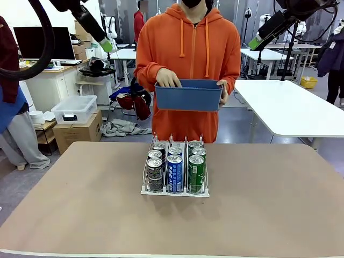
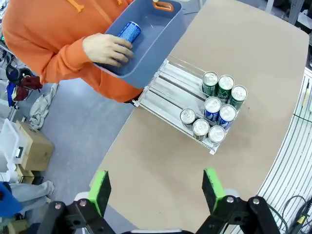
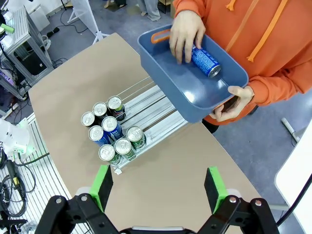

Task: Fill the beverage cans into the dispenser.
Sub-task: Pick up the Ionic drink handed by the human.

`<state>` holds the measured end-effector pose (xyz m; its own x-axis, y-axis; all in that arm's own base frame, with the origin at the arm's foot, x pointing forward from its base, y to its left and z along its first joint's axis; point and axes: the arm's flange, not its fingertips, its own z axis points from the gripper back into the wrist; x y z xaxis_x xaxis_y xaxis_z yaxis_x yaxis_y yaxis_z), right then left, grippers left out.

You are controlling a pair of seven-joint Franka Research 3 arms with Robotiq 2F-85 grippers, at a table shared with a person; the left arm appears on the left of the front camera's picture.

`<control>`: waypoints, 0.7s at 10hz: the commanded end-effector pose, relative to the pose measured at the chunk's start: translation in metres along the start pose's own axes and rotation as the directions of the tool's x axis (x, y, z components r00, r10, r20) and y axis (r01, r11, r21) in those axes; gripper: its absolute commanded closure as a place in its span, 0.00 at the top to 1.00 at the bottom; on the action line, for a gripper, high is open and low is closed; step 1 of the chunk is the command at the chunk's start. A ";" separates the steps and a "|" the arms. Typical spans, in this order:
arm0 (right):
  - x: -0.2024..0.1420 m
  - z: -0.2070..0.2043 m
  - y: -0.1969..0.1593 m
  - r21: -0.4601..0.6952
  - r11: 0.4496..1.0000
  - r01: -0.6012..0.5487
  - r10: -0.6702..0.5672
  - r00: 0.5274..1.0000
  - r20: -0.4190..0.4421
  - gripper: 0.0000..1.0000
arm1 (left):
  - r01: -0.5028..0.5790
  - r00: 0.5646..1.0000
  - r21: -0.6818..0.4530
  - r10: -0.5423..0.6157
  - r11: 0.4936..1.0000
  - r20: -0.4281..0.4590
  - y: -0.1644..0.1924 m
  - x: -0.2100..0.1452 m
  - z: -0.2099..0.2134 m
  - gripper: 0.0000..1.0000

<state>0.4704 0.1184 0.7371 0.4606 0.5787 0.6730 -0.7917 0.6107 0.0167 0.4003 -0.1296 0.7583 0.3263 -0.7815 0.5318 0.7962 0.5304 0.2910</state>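
At table [image 1: 80, 215] middle, dispenser [image 1: 174, 192] is set with lanes running lengthwise from robot side toward person. Eight beverage cans [image 1: 174, 166] are stood upright at near end of lanes, silver tops up: dark ones in one outer lane, blue in middle, green in other outer lane. Beyond far edge, blue bin [image 1: 188, 98] is held by person. Blue can [image 3: 204, 61] is laid on side inside, long axis along bin; one hand [image 3: 185, 30] is laid over it. Left gripper [image 2: 156, 187] and right gripper [image 3: 158, 187] are held high above table, fingers spread apart.
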 end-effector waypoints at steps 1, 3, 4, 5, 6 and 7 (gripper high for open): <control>0.000 -0.001 0.000 0.001 1.000 -0.003 0.003 1.000 -0.003 1.00 | 0.001 0.999 -0.022 0.000 1.000 0.033 0.002 0.000 0.010 1.00; 0.000 -0.001 0.000 0.001 1.000 -0.003 0.003 1.000 -0.003 1.00 | 0.001 0.999 -0.022 0.000 1.000 0.033 0.002 0.000 0.010 1.00; 0.000 -0.001 0.000 0.001 1.000 -0.003 0.003 1.000 -0.003 1.00 | 0.001 0.999 -0.022 0.000 1.000 0.033 0.002 0.000 0.010 1.00; 0.000 -0.001 0.000 0.001 1.000 -0.003 0.003 1.000 -0.003 1.00 | 0.001 0.999 -0.022 0.000 1.000 0.033 0.002 0.000 0.010 1.00; 0.000 -0.001 0.000 0.001 1.000 -0.003 0.003 1.000 -0.003 1.00 | 0.001 0.999 -0.022 0.000 1.000 0.033 0.002 0.000 0.010 1.00; 0.000 -0.001 0.000 0.001 1.000 -0.003 0.003 1.000 -0.003 1.00 | 0.001 0.999 -0.022 0.000 1.000 0.033 0.002 0.000 0.010 1.00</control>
<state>0.4704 0.1184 0.7371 0.4606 0.5787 0.6730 -0.7917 0.6107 0.0167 0.3975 -0.1277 0.7676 0.3191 -0.7730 0.5484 0.7930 0.5347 0.2922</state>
